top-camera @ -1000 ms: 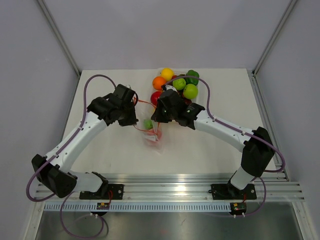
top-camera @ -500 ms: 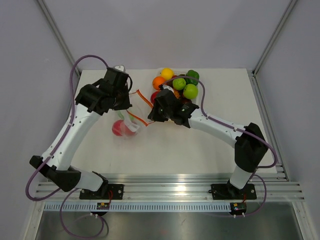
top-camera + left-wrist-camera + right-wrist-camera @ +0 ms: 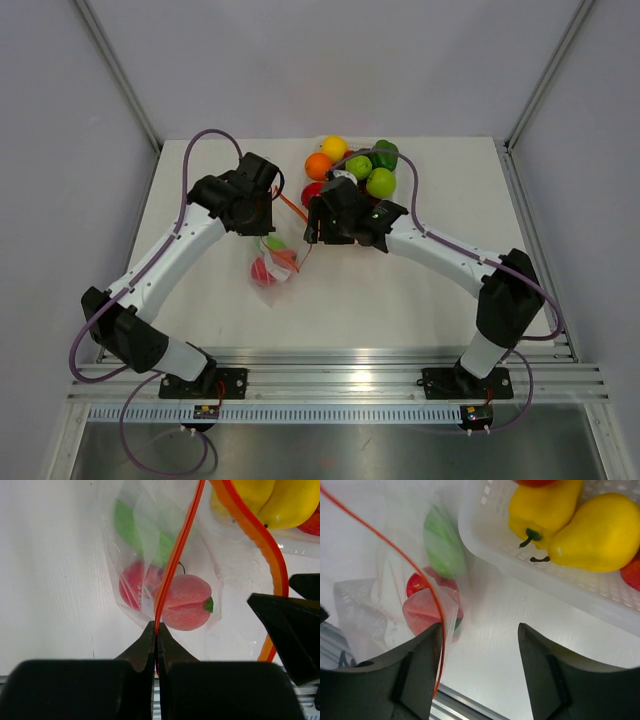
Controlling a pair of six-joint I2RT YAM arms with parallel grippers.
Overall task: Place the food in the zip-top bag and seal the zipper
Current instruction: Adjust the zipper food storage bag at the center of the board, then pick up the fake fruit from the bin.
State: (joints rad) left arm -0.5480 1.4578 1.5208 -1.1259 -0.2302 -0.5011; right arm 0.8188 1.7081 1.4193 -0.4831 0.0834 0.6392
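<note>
The clear zip-top bag [image 3: 272, 268] hangs over the table between the arms. Inside it are a pink peach [image 3: 185, 602], a red fruit [image 3: 131, 584] and a green piece [image 3: 134, 530]. My left gripper [image 3: 157, 632] is shut on the orange-red zipper [image 3: 176, 555] at the bag's top edge and holds the bag up. My right gripper [image 3: 479, 640] stands open just right of the bag. The zipper [image 3: 415, 565] runs past its left finger [image 3: 422, 655], with nothing between the fingers. More food [image 3: 360, 165] is piled behind the right wrist.
A white tray [image 3: 485, 535] at the back holds a yellow pepper [image 3: 545, 505], a yellow pear [image 3: 600, 535] and other fruit. Grey walls stand on both sides, and an aluminium rail runs along the near table edge.
My right gripper has opened and let go of the zipper. The left arm still holds the bag just beside the right gripper.
</note>
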